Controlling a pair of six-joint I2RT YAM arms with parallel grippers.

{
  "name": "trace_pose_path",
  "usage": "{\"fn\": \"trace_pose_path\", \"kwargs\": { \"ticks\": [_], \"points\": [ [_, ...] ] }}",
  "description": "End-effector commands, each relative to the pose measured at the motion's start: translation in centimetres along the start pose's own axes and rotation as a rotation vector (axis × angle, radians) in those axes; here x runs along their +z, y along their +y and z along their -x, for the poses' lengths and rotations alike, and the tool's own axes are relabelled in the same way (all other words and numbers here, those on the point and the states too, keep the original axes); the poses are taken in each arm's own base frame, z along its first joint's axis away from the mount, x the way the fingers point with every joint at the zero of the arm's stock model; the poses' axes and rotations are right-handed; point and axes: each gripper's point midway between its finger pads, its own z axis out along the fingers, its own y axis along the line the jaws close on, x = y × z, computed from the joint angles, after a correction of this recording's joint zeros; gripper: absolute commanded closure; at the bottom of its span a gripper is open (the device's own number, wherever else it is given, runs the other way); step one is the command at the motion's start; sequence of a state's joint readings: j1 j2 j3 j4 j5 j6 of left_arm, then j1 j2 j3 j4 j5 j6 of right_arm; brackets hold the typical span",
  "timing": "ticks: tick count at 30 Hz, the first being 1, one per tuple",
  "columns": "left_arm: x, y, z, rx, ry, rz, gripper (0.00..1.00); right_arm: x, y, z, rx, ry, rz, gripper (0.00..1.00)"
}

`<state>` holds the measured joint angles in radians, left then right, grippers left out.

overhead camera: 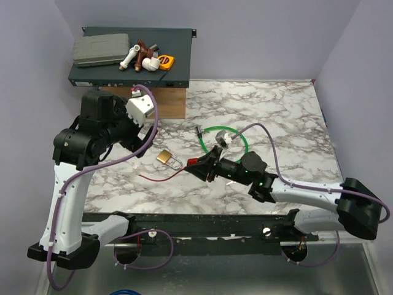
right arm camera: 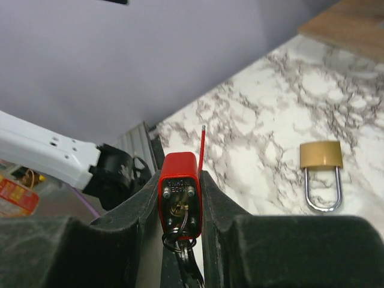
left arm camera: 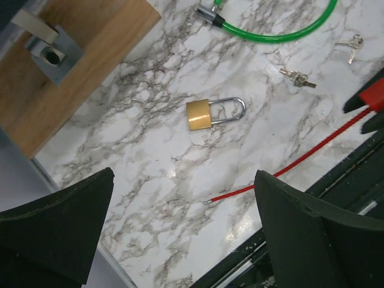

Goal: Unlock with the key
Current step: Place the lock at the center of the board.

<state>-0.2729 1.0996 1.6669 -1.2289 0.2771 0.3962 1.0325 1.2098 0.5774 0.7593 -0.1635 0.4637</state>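
Right now your right pincer (right arm camera: 180,195) is closed partway on the red lock (right arm camera: 178,177), gripping its sides with the keyhole end facing the wrist camera. The key (right arm camera: 183,249) appears seated in that keyhole, its long axis in line with the lock body and its ring dangling below. Your left pincer (left arm camera: 185,180) is wide open and empty, raised high over the bench (left arm camera: 138,150) and looking down on the brass padlock (left arm camera: 199,114). The key lies to its right and lower, so I'd judge that the left arm has to swing across and descend.
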Motion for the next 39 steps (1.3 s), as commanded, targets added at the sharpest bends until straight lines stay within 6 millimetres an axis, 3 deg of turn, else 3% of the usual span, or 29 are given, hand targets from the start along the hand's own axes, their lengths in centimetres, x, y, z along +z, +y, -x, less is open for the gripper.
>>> {"fn": "trace_pose_path", "kwargs": {
  "ticks": [1, 11, 17, 19, 22, 27, 33, 36, 39],
  "points": [
    [0.3, -3.0, -3.3, -0.064, 0.069, -0.165, 0.02, 2.1, 0.1, -2.0, -0.026, 0.070, 0.065, 0.99],
    [3.2, -2.4, -7.4, -0.039, 0.132, -0.122, 0.02, 8.1, -3.2, -8.5, 0.102, 0.116, 0.071, 0.99],
    [4.2, -3.0, -8.5, -0.030, 0.108, -0.131, 0.02, 8.7, -5.6, -14.3, 0.238, 0.221, 0.003, 0.98],
    [4.5, -3.0, -9.0, -0.026, 0.109, -0.125, 0.02, 8.3, -6.7, -16.1, 0.266, 0.278, -0.065, 0.91],
    [5.1, -3.3, -10.3, -0.035, 0.140, -0.136, 0.02, 7.1, -7.8, -18.5, 0.284, 0.380, -0.140, 0.72],
    [5.9, -3.4, -12.4, -0.056, 0.227, -0.147, 0.02, 4.4, -8.5, -20.8, 0.297, 0.474, -0.200, 0.44],
    [6.2, -2.9, -13.5, -0.051, 0.257, -0.110, 0.02, 3.4, -9.3, -20.7, 0.250, 0.544, -0.276, 0.25],
    [6.3, -2.6, -13.9, -0.049, 0.271, -0.093, 0.02, 3.3, -9.9, -19.0, 0.191, 0.554, -0.339, 0.11],
    [6.3, -2.4, -14.2, -0.047, 0.277, -0.075, 0.02, 3.5, -10.7, -15.5, 0.103, 0.547, -0.439, 0.06]
  ]
}}
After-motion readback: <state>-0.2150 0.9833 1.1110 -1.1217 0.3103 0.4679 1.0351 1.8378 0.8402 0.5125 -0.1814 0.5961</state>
